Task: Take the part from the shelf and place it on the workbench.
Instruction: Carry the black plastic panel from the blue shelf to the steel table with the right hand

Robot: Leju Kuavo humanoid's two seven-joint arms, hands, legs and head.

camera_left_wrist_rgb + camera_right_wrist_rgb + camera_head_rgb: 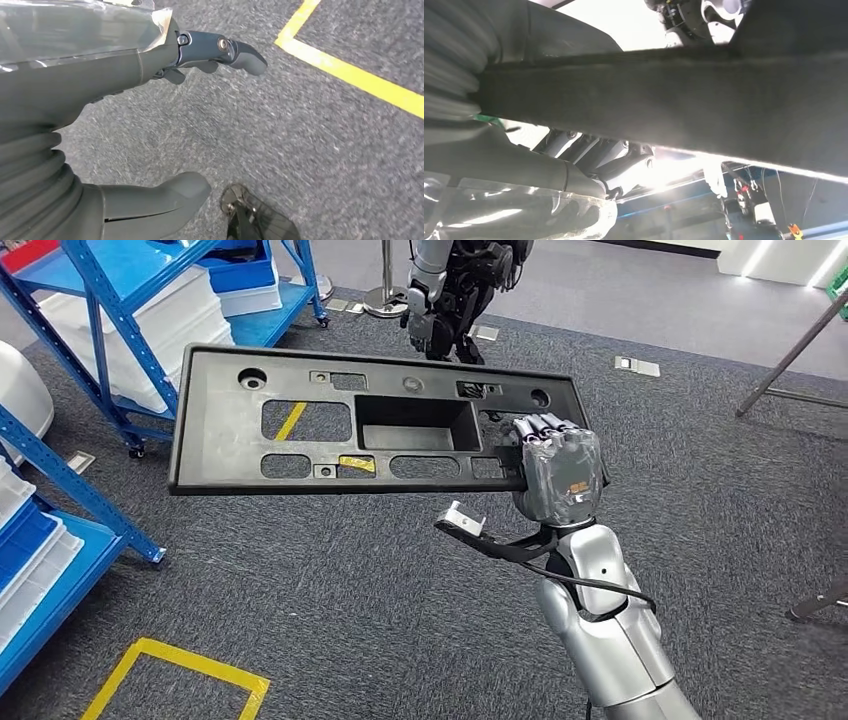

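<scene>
**Part held at one end, its length running out to our left**

Nearest to us, our right arm rises from the bottom of the head view, and our right hand (560, 472) grips the part (370, 420) at its right-hand end. The fingers (543, 425) curl over the top face while the rest of the hand sits under the near edge. In the right wrist view the fingers (594, 155) wrap against the dark edge of the part (674, 105), so the hold looks firm, though we cannot tell how deep the thumb reaches.

The part is a long, flat black panel with cut-outs and a box-shaped recess in the middle. It lies roughly level in the air above the carpet (400, 570). Its long axis runs from our hand out to the left, so nearly all of its length overhangs the grip on that side.

Our left hand (150, 125) hangs down over the carpet beside a yellow floor line (350, 75), holding nothing, fingers loosely apart.

Farther off, the blue shelf (130, 300) stands to the left behind the panel's free end, and another robot (460, 290) stands beyond. We judge the part is off the shelf and being carried. Only the workbench's metal legs are in sight, at the right edge, so the set-down will have to allow for that long left overhang.
</scene>
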